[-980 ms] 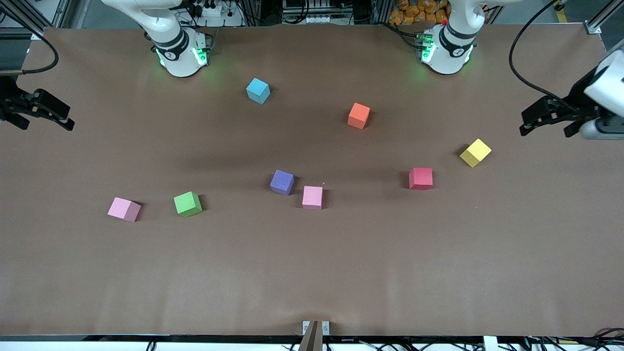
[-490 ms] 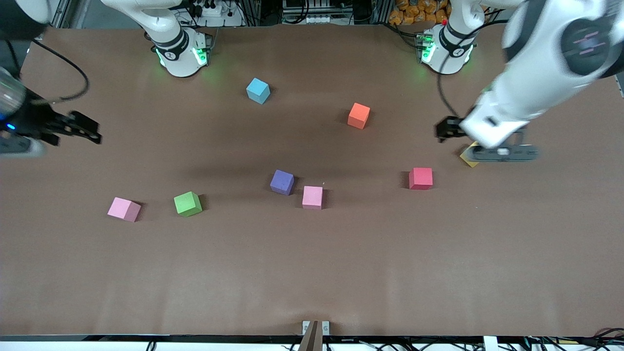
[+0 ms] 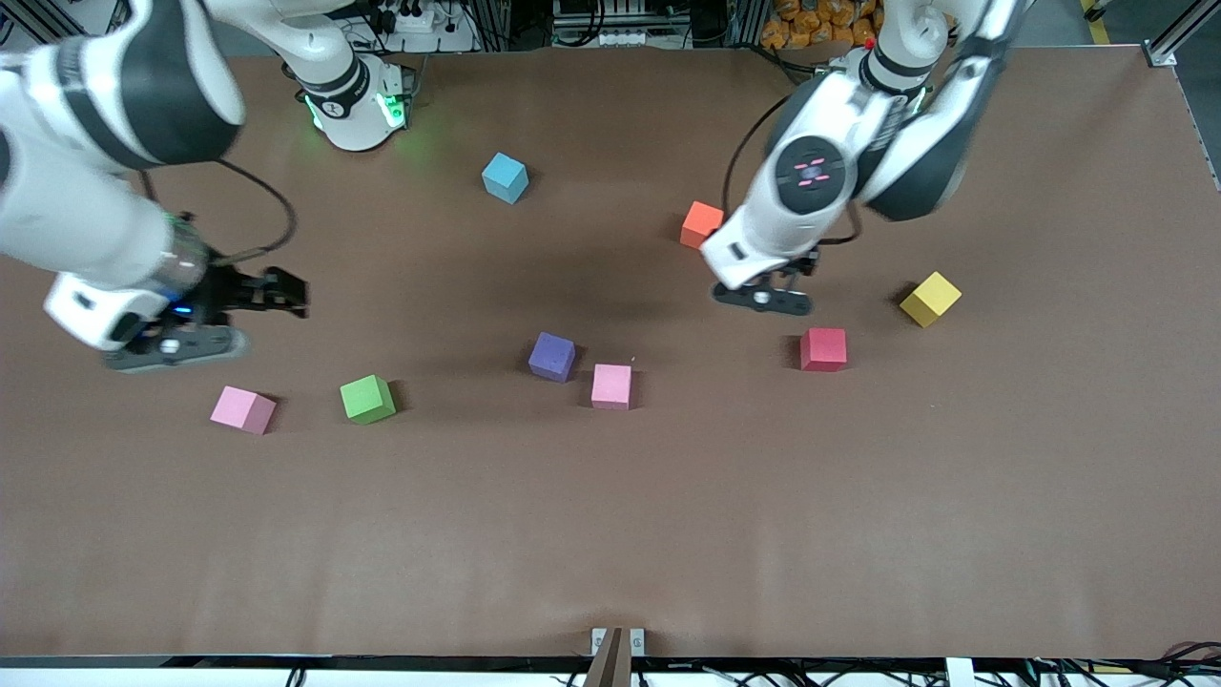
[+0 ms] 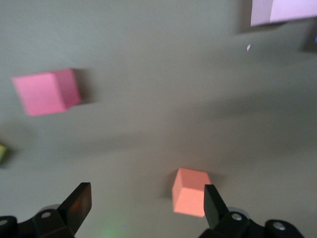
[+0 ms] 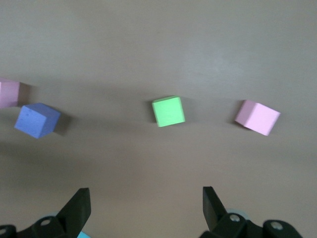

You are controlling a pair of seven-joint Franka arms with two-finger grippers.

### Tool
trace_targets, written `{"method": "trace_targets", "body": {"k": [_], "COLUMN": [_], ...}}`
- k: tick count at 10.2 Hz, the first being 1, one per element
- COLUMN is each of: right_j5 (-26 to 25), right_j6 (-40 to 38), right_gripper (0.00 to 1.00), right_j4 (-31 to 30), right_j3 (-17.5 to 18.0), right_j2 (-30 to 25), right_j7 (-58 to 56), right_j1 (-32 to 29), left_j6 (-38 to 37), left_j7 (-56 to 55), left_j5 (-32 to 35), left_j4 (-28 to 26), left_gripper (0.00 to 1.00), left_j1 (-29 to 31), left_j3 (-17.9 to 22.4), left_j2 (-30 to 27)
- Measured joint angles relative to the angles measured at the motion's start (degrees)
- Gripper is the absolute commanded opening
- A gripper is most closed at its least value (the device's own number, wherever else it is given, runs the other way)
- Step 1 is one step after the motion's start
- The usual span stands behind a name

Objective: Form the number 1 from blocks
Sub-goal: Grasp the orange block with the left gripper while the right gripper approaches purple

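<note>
Eight small matte foam cubes lie scattered and apart on the brown counter point(image 3: 610, 534). The blue cube point(image 3: 505, 177) sits closest to the robot bases, with the orange cube point(image 3: 701, 224) a little nearer the front camera toward the left arm's end. The yellow cube point(image 3: 931, 299) and the red cube point(image 3: 823, 348) lie toward that same end. Mid-counter, the purple cube point(image 3: 552, 357) sits just beside a pink cube point(image 3: 611, 385). Toward the right arm's end lie the green cube point(image 3: 367, 399) and a second pink cube point(image 3: 243, 409).

The left gripper point(image 4: 143, 203) hangs over the counter beside the orange cube, released and empty, its fingers point(image 4: 79, 203) spread wide. The right gripper point(image 5: 146, 206) hovers over bare counter near the green cube, likewise released and holding nothing.
</note>
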Motion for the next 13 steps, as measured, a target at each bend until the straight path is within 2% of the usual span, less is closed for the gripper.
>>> {"method": "trace_targets", "body": {"k": [3,7,10,13], "right_j5": [2.83,3.29,3.22,3.13], "right_j6": [3.66,10.95,15.87,28.48], "right_gripper": [1.00,1.00,1.00,1.00], "right_j4": [-0.06,-0.14,-0.61,-5.70], "right_j3": [0.11,0.17,0.15,0.12], "right_j2": [3.85,9.49,13.95,18.26], "right_j7": [5.74,21.45,31.94,39.15], "right_j1": [2.95,11.07,17.18,21.35], "left_j6": [0.98,1.10,5.96,8.99], "left_j7": [-0.70,5.54,6.28,6.63], "left_j5": [-0.07,-0.72,-4.55,-4.75], "left_j4": [-1.84,-6.61,-11.51,-13.76], "left_gripper": [1.00,1.00,1.00,1.00], "left_j1": [-2.23,-2.43,-2.53,-2.52], "left_j3": [-1.45,-4.03,-7.32,-8.04], "left_j2": [3.61,3.96,4.20,4.74]}}
